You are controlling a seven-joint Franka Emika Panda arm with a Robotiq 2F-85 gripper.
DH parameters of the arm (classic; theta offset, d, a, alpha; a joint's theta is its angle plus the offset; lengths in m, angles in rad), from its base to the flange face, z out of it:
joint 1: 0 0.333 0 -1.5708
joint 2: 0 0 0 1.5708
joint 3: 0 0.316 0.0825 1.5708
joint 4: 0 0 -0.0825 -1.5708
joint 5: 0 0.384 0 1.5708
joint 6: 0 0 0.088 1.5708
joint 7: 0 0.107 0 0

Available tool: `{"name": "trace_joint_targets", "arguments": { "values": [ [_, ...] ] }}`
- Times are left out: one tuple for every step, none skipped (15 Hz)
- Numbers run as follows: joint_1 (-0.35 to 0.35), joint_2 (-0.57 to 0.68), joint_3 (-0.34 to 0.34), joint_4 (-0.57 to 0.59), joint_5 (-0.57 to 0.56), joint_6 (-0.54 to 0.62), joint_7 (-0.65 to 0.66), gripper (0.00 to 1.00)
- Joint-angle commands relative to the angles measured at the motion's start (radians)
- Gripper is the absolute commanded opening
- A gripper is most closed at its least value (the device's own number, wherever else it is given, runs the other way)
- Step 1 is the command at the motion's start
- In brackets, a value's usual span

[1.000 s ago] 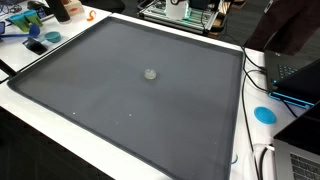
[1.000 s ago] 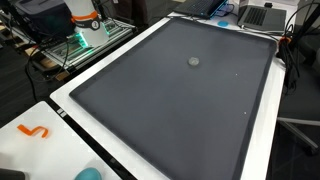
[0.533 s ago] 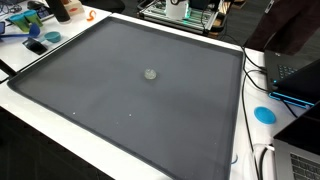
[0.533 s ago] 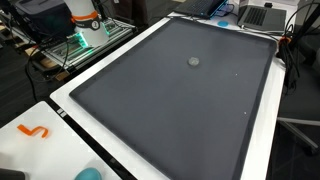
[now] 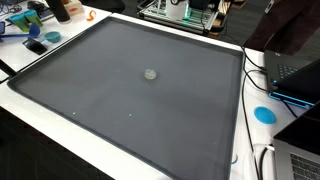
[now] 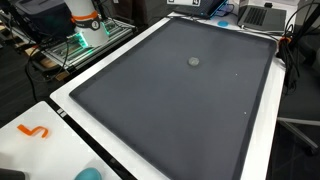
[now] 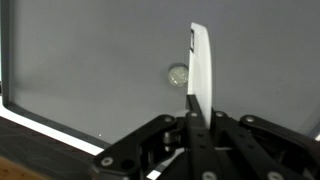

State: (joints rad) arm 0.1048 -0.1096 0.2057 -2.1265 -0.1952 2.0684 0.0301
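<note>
The room was a cluttered lab, and in both exterior views two white desks [image 5: 45, 113] stood in it, nearly all of one top covered by one dark grey mat [image 5: 120, 125] with a narrow white border left around it.

In an exterior view, left to right:
- One black flat gadget [image 5: 50, 37] lay on the other desk, past the left edge of the one with the mat.
- One orange hook [image 5: 90, 15] lay on that other desk too.
- One small round piece [image 5: 151, 73] sat alone near the middle of the mat, well away from every edge.
- One blue disc [image 5: 264, 114] lay on the right border.
- Two laptops [image 5: 297, 72] stood past the right edge.

From the opposite end, an exterior view showed the same orange hook [image 6: 35, 131] on the other desk, at the near left. The round piece [image 6: 193, 61] sat toward the far end of the mat [image 6: 170, 110], and one grey laptop [image 6: 262, 15] stood beyond the far right corner.

In the wrist view the gripper [image 7: 190, 125] hung above the mat. Its black fingers were drawn together and clamped on one thin white strip [image 7: 200, 65] that stood out past their tips. The round piece [image 7: 179, 75] lay on the mat just left of that strip; the two did not touch
</note>
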Motion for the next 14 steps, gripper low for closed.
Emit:
{"name": "trace_joint_targets", "arguments": {
  "values": [
    [0.035, 0.117, 0.016, 0.067, -0.123, 0.021, 0.072, 0.01],
    [0.046, 0.143, 0.018, 0.081, -0.148, 0.024, 0.087, 0.01],
    [0.058, 0.169, 0.019, 0.092, -0.174, 0.034, 0.109, 0.01],
    [0.07, 0.194, 0.018, 0.104, -0.192, 0.041, 0.128, 0.01],
    [0.082, 0.216, 0.016, 0.114, -0.21, 0.052, 0.149, 0.01],
    [0.094, 0.239, 0.014, 0.125, -0.221, 0.063, 0.162, 0.01],
    [0.105, 0.26, 0.011, 0.133, -0.23, 0.077, 0.173, 0.01],
    [0.115, 0.279, 0.009, 0.141, -0.237, 0.089, 0.182, 0.01],
    [0.124, 0.296, 0.006, 0.147, -0.247, 0.102, 0.195, 0.01],
    [0.133, 0.312, 0.003, 0.154, -0.25, 0.115, 0.203, 0.01],
    [0.141, 0.327, -0.001, 0.161, -0.257, 0.127, 0.213, 0.01],
    [0.148, 0.342, -0.004, 0.169, -0.255, 0.129, 0.214, 0.01],
    [0.159, 0.354, -0.009, 0.176, -0.268, 0.122, 0.237, 0.01],
    [0.163, 0.367, -0.01, 0.186, -0.258, 0.121, 0.232, 0.01]
  ]
}}
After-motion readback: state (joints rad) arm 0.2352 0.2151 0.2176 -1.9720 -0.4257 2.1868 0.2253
